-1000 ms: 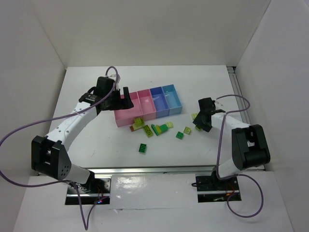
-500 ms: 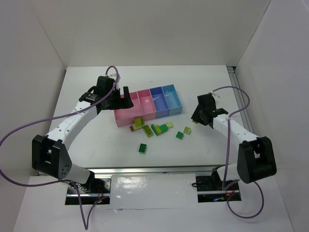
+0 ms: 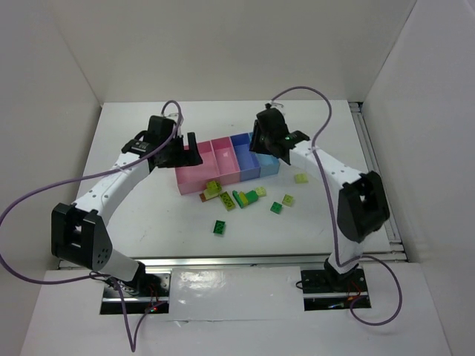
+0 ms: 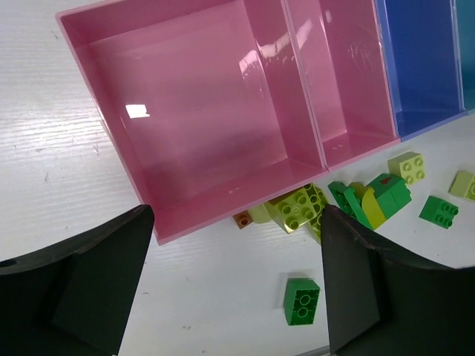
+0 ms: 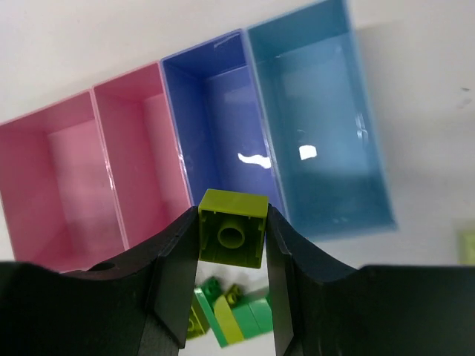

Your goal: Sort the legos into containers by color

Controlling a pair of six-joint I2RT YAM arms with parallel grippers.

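The right gripper pinches a small lime-green studded plastic brick between its fingertips, above the low four-compartment plastic tray, roughly over the wall between its periwinkle blue compartment and light blue compartment. For a clean drop, I judge it should centre over one bin, clear of that wall, come low, then part the jaws so the brick cannot bounce out. The left gripper hangs spread wide and empty over the tray's large pink compartment, apart from the right arm. A cluster of green, lime and pale yellow bricks lies just in front of the tray, a dark green brick farther forward, a pale brick off the tray's light blue end; none blocks the drop
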